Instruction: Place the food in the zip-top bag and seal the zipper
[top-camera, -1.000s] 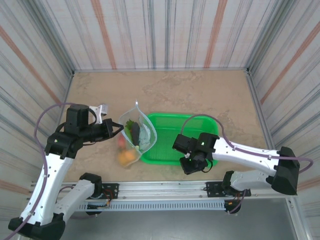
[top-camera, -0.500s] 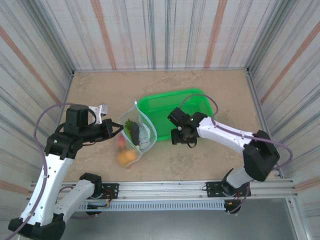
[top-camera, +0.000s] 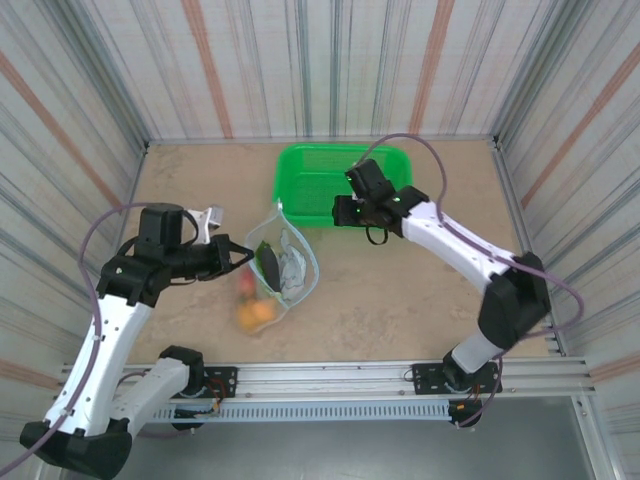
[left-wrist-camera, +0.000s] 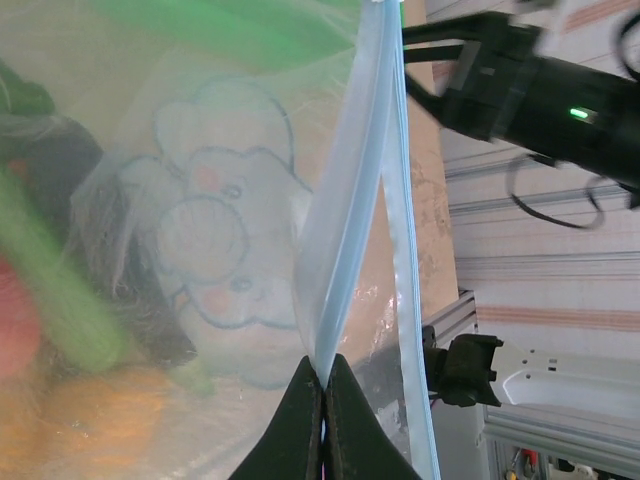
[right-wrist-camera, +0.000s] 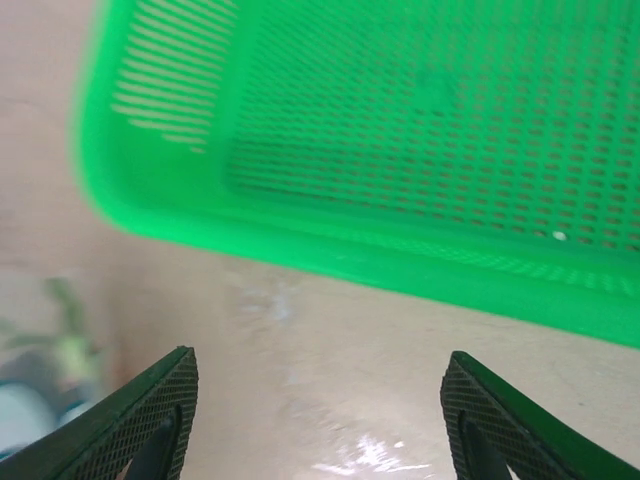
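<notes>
The left claw (left-wrist-camera: 322, 385) pinches the zipper (left-wrist-camera: 372, 150) tight; food (left-wrist-camera: 70, 300) blurs inside the cloudy bag (left-wrist-camera: 230, 240); the right claw (right-wrist-camera: 318, 365) gapes empty beside the basket (right-wrist-camera: 300, 240).

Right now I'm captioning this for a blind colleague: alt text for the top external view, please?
The left arm's jaws pinch the mouth edge of a clear zip-top bag holding toy food; the right arm's open jaws sit at the near edge of a green mesh basket farther back.

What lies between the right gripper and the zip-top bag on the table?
Bare table, as the top view shows: nothing sits between the right gripper and the zip-top bag. The green basket is on the gripper's far side.
</notes>
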